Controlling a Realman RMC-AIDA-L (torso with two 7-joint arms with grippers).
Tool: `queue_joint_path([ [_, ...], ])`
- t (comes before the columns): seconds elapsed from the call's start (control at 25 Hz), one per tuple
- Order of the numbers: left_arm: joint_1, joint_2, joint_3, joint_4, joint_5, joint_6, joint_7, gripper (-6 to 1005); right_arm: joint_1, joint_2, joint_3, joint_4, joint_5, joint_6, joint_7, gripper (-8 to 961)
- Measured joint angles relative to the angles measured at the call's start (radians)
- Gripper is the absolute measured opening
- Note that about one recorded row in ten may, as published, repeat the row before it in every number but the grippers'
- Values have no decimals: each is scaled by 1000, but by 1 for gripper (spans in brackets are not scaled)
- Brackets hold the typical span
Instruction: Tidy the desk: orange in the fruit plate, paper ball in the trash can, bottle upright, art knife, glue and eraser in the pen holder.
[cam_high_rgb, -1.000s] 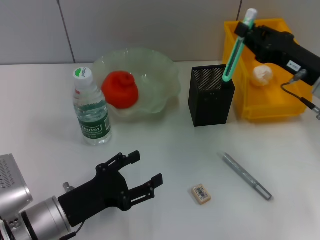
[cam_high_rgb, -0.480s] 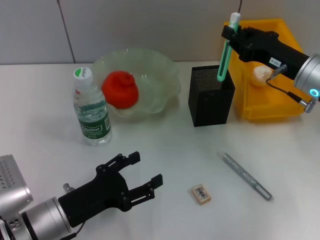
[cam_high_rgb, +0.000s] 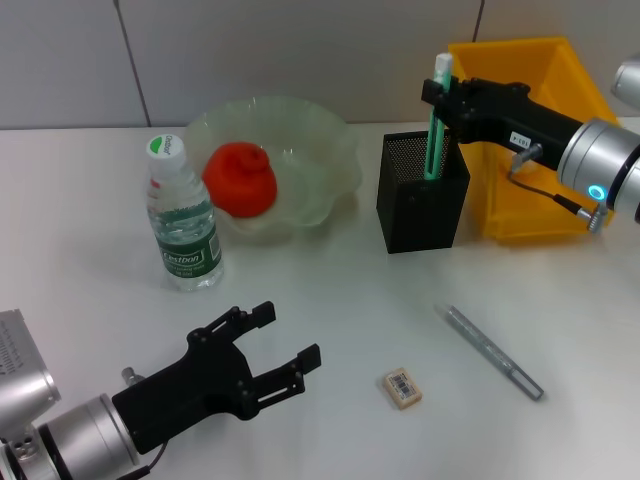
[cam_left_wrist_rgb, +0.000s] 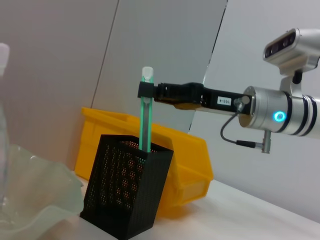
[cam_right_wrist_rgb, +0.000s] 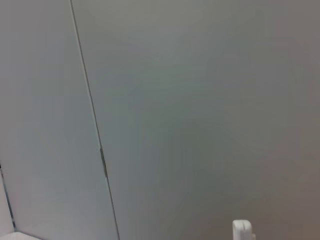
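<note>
Upright, the art knife (cam_high_rgb: 434, 120) is pinched near its top by the right gripper (cam_high_rgb: 440, 92) fingers, tip inside the pen holder (cam_high_rgb: 420, 205).

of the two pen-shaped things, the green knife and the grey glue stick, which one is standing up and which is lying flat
The art knife stands upright, its lower end inside the pen holder, gripped by the right gripper. The glue lies flat on the desk.

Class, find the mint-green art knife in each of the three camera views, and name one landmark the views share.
Head view: art knife upright, lower end inside the pen holder, held by the right gripper.
Left wrist view: art knife standing in the pen holder.
Right wrist view: only a white tip, probably the knife's.
Shared landmark: the pen holder, in two views.
</note>
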Motion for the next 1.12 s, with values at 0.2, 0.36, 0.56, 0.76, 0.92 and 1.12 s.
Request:
queue_joint_path([
  [0.2, 5, 2, -4, 0, 0, 2, -11, 865, -13, 1, 0, 0, 1, -13, 0, 204],
  [0.36, 5, 4, -6, 0, -1, 2, -13, 865, -21, 1, 3, 0, 1, -31, 0, 306],
  [0.56, 3, 7, -6, 0, -1, 1, -15, 865, -26, 0, 9, -1, 21, -56, 2, 498],
  [0.76, 3, 15, -7, -1, 2, 7, -21, 865, -74, -10, -4, -59, 115, -262, 139, 557],
  [0.92, 0, 29, -1, -2, 24, 26, -25, 865, -100, -46, -109, -197, 65, -429, 370, 598],
  [1.12, -15, 66, 0, -3, 138, 95, -70, 864, -70, -113, -318, -332, -92, -568, 592, 622],
])
